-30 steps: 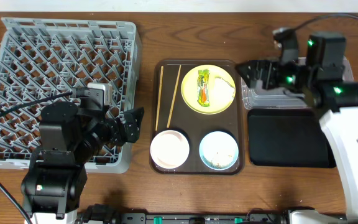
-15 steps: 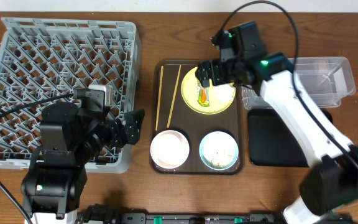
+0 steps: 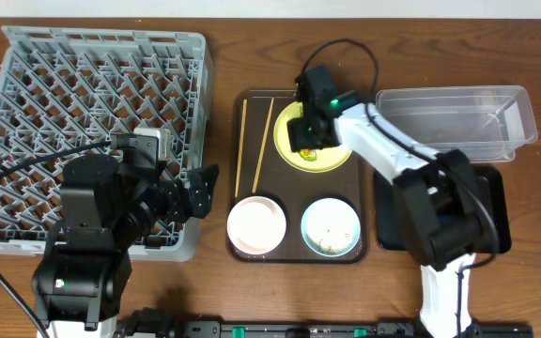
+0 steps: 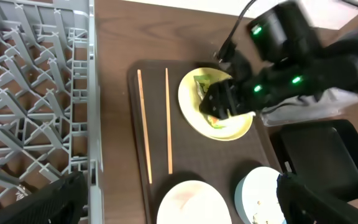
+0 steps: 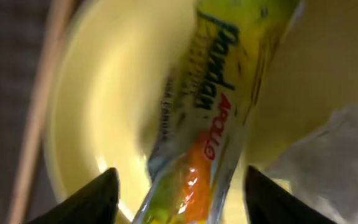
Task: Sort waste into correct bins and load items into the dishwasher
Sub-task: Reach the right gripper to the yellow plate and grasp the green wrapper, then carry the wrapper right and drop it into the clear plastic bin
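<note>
Wrapper (image 5: 211, 127) green and orange, plate (image 5: 98, 118) pale yellow.

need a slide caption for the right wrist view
Open right gripper straddling a green and orange snack wrapper on a round yellow plate.

Glossy plastic wrapper (image 5: 219, 106); smooth yellow plate (image 5: 101, 118); grey plastic rack (image 3: 101, 38); wood table (image 3: 252, 47).

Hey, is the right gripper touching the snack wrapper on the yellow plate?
Cannot tell. In the blurred right wrist view the right gripper straddles the wrapper; plate shows beside one finger, but the other is too close to call.
</note>
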{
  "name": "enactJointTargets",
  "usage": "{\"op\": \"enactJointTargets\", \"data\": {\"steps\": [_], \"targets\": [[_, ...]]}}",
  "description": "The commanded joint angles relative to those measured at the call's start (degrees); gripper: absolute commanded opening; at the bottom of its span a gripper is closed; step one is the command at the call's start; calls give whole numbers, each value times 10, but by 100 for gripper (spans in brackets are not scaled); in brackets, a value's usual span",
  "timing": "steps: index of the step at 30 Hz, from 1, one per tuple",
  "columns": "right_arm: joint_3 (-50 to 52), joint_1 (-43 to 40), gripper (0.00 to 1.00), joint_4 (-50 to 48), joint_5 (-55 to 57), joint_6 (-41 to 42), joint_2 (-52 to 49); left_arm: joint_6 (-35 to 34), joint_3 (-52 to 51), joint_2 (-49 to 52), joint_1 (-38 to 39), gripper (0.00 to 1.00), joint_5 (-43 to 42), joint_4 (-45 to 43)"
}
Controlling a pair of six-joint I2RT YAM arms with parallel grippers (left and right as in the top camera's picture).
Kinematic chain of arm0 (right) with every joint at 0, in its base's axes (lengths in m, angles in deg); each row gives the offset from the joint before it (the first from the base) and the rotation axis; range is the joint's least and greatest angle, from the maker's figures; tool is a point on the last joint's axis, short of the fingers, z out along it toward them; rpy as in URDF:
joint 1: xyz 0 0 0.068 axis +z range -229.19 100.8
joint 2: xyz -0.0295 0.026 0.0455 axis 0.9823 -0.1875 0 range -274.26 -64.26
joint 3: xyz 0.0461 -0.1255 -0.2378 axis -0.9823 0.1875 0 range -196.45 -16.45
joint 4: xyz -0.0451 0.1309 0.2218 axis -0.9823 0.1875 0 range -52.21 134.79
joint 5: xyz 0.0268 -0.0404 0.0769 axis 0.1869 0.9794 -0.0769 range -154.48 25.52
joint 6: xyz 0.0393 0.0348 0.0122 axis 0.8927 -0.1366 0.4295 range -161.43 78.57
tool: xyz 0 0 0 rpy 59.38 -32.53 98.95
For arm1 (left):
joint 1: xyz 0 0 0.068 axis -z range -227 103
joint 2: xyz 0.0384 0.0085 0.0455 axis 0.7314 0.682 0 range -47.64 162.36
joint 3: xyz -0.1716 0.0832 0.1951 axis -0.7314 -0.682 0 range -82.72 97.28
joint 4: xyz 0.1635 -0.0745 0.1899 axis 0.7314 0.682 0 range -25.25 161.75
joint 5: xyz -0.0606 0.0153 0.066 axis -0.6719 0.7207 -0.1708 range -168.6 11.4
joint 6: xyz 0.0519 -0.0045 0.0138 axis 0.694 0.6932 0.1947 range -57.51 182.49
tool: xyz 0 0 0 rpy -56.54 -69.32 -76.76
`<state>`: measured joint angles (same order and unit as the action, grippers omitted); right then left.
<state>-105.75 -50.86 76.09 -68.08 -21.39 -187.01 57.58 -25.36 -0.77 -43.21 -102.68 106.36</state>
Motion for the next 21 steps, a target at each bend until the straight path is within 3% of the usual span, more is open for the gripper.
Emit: {"op": "enactJointTargets", "data": {"steps": [1, 2, 3, 5, 12, 21], "targets": [[-7, 14, 44, 4, 54, 44, -18, -3, 12, -1, -1, 98, -8, 0], [-7, 15, 24, 6, 50, 44, -18, -3, 12, -1, -1, 98, -8, 0], [-7, 15, 11, 7, 50, 44, -16, -3, 12, -1, -1, 98, -8, 0], [-8, 13, 1, 7, 49, 47, -6, -3, 12, -1, -1, 98, -8, 0], [-8, -23, 1, 34, -7, 48, 113, -3, 12, -1, -1, 98, -8, 0], [-8, -167, 1, 109, -9, 3, 228, -3, 12, -1, -1, 98, -8, 0]]}}
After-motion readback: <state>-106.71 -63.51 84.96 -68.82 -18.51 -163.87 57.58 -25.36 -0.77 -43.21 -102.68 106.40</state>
